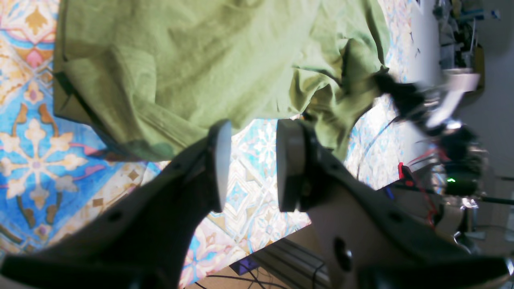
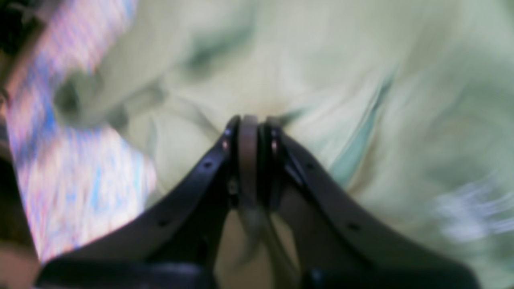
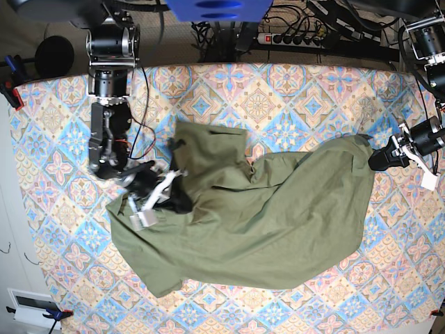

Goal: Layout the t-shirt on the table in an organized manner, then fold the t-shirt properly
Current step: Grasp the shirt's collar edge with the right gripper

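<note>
Your left end effector (image 1: 253, 164) is partly open, with nothing between its pads. It hangs just past one edge of the t-shirt (image 1: 180, 72), and you can see the patterned desk (image 1: 44, 160) through the gap. In the base view it sits by the shirt's edge on that view's right.

Your right end effector (image 2: 249, 132) is pressed together on a fold of the green cloth. That picture is blurry, so I cannot tell which part of the shirt it holds. In the base view it sits on the shirt's other side (image 3: 156, 191).

The t-shirt lies in the middle of the desk, crumpled, with one corner flipped over. So I think you are on the spreading-out step, and no folding has begun.

Next, you likely need to close the left end effector on the near edge. Then pull both sides apart gently so the shirt goes flat.
</note>
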### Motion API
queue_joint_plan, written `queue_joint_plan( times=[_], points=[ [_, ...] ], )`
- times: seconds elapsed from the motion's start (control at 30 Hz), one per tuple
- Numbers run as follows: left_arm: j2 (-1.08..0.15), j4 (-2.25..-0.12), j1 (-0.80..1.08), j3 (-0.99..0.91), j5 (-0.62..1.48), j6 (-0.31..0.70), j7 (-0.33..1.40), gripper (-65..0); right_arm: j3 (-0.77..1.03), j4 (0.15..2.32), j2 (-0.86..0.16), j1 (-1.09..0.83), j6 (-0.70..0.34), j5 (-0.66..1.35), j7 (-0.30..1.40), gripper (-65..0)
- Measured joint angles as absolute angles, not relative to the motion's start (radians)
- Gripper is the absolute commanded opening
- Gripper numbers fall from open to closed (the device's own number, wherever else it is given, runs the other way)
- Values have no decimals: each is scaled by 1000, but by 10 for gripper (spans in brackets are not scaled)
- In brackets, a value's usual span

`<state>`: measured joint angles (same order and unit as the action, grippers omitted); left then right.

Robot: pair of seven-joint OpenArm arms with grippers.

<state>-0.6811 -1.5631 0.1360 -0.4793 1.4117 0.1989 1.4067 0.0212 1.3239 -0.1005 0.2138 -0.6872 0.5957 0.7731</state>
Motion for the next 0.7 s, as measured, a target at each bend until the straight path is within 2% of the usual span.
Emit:
queue_joint_plan(
  times=[0.17,0.27,0.7],
  points=[
    [-681,-1563,133,-479,1412,199,1407,-463,82,1384,-114,146,-678,570,834,-433],
    [-681,-1563,133,-477,1413,199,1406,-463,91,1360,-104,159,-681,577,839,-380],
    [-681,-1563,134,-474,1414,199,1406,-463,208,1178,-104,201,-680,577,837,-376]
  ],
)
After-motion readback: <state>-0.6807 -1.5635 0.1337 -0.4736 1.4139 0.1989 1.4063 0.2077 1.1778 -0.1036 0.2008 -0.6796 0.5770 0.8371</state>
